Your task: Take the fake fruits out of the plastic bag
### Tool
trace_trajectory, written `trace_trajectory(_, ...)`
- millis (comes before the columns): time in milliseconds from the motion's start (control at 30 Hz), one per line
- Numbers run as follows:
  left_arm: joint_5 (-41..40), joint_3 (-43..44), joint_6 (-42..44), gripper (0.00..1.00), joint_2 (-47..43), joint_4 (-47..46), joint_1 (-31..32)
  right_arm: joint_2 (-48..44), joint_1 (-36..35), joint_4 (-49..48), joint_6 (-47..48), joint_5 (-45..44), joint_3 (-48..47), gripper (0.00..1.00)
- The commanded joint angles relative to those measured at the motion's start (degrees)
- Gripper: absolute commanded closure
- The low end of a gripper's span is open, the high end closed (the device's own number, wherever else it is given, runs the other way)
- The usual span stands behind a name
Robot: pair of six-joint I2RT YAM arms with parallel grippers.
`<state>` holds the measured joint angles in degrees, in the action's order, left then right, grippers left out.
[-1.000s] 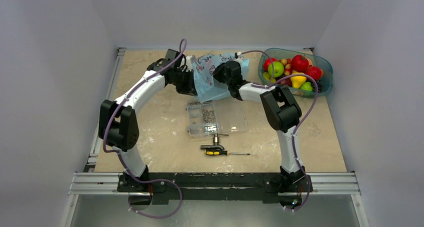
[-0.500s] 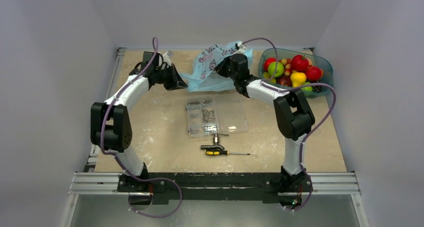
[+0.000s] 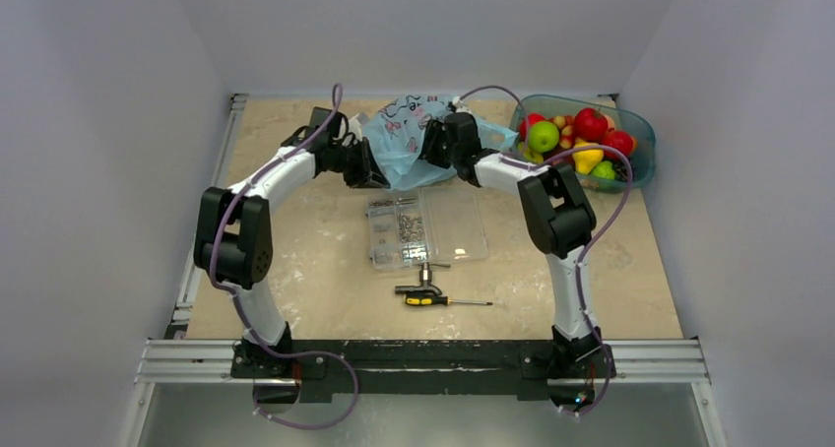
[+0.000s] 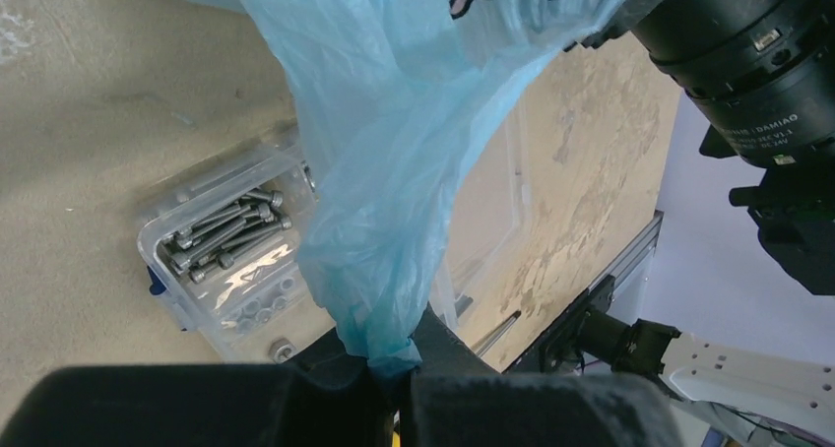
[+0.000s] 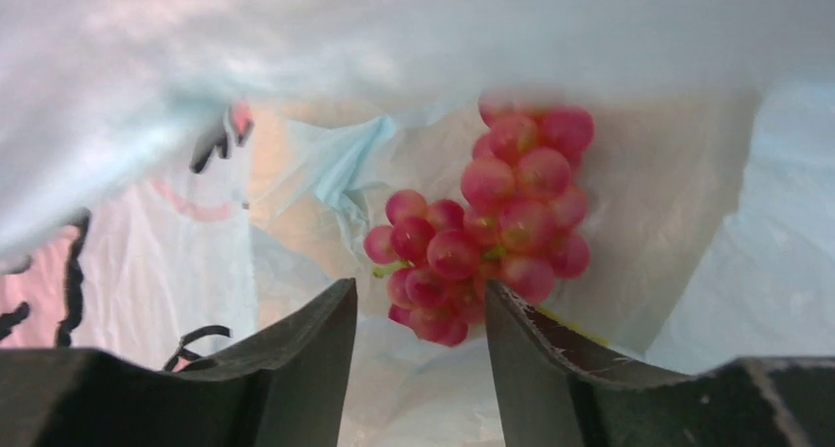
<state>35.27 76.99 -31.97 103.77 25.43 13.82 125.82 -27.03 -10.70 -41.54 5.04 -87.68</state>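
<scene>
A: What's changed in the last sec?
B: L arm had swung out left, stretching the bag (image 3: 406, 144). Now it's back in beside R arm, and the bag hangs bunched btwn them at the table's far side. R gripper (image 5: 418, 304) went from closed to jaws parted.
A: Meaning?
B: Prob. lining up a pick. Grape bunch (image 5: 487, 235) is still in the bag, just past the R fingertips and not btwn them, so nothing's gripped yet.
A: L gripper (image 4: 394, 368)?
B: Clamped on a twisted bit of bag film, holding it up.
A: What does each cam add?
B: Only R wrist cam sees inside the bag: grapes, no other fruit in sight. Top cam can't see in, but shows the tub (image 3: 642, 132) w/ loose fruits (image 3: 581, 137) right of the bag. L wrist cam shows the pinch, w/ the screw box (image 4: 212, 260) below.
</scene>
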Motion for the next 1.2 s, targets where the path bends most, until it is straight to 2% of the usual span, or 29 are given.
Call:
trace_trajectory(0,-0.9,1.9,-0.1,1.0,-0.4,-0.1,-0.5,-7.5,-0.7,-3.1,0.3,-4.1,5.5,0.47)
trace_trajectory(133,-1.3,1.8,-0.1,1.0,-1.1,0.0,-0.5,-13.7,-1.6,-8.5,-4.8,-13.2,15.1,0.41)
trace_trajectory(267,-1.5,1.6,0.3,1.0,-1.7,0.1,-0.5,-13.4,-1.7,-11.2,-9.5,-17.6,16.9,0.4)
trace_trajectory(400,-1.7,1.9,1.0,1.0,-1.7,0.8,-0.2,-7.9,-1.7,-9.3,-10.3,-15.5,9.7,0.4)
trace_trajectory(567,-1.1,2.1,0.9,1.0,-1.2,0.8,0.0,-3.1,-1.9,-8.5,-11.4,-19.6,4.9,0.4)
trace_trajectory(833,-0.5,2.2,0.5,1.0,-0.8,0.7,0.2,3.5,-2.7,-5.8,-5.1,-24.2,-4.5,0.41)
trace_trajectory(933,-0.4,2.5,0.3,1.0,-0.7,0.8,0.1,4.9,-3.7,-5.3,-1.9,-26.6,-6.9,0.47)
trace_trajectory(1000,-0.3,2.6,0.4,1.0,-0.7,0.7,0.1,5.8,-4.6,-5.3,0.5,-27.9,-8.2,0.57)
trace_trajectory(1100,-0.3,2.7,0.5,1.0,-0.7,1.0,0.1,6.6,-5.5,-4.3,2.4,-29.8,-10.0,0.77)
trace_trajectory(1167,-0.4,2.8,0.6,1.0,-0.7,1.1,0.0,7.0,-6.0,-4.2,3.4,-30.9,-10.5,0.82)
